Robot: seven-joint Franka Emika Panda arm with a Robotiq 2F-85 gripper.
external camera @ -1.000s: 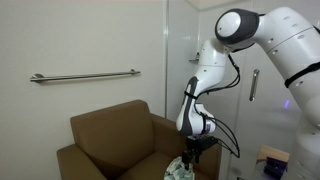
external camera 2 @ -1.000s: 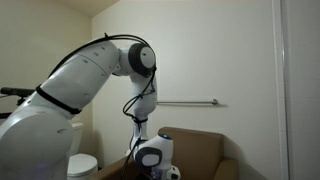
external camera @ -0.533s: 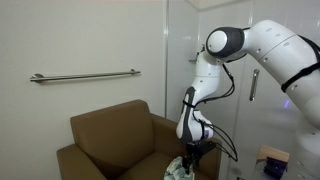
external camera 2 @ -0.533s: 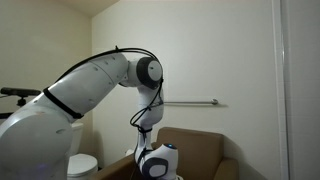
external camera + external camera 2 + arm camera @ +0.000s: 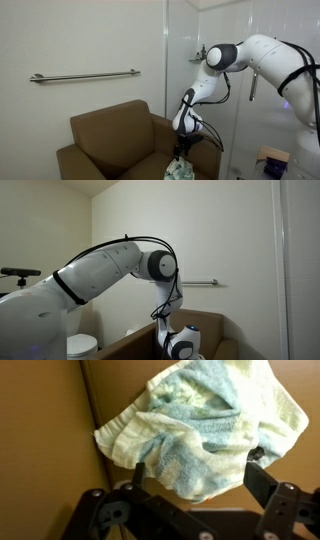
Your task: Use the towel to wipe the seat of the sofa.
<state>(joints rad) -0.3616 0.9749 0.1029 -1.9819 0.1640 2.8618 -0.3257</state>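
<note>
A crumpled pale green and blue towel (image 5: 178, 170) lies on the seat of the brown sofa (image 5: 110, 130) near its front edge. In the wrist view the towel (image 5: 200, 425) fills the middle of the picture over the brown seat (image 5: 40, 450). My gripper (image 5: 202, 466) is open, with its two black fingers wide apart on either side of the towel's near edge. In the first exterior view the gripper (image 5: 181, 155) (image 5: 183, 346) points down just above the seat. The sofa back (image 5: 208, 323) shows behind it.
A metal grab bar (image 5: 85, 76) runs along the wall above the sofa and also shows in an exterior view (image 5: 200, 282). A glass shower door (image 5: 200, 40) stands beside the sofa. A white toilet (image 5: 82, 345) and a cardboard box (image 5: 270, 158) stand nearby.
The arm has folded lower and swung sideways, carrying the gripper across the seat until it stands over the towel. The towel has not visibly moved.
</note>
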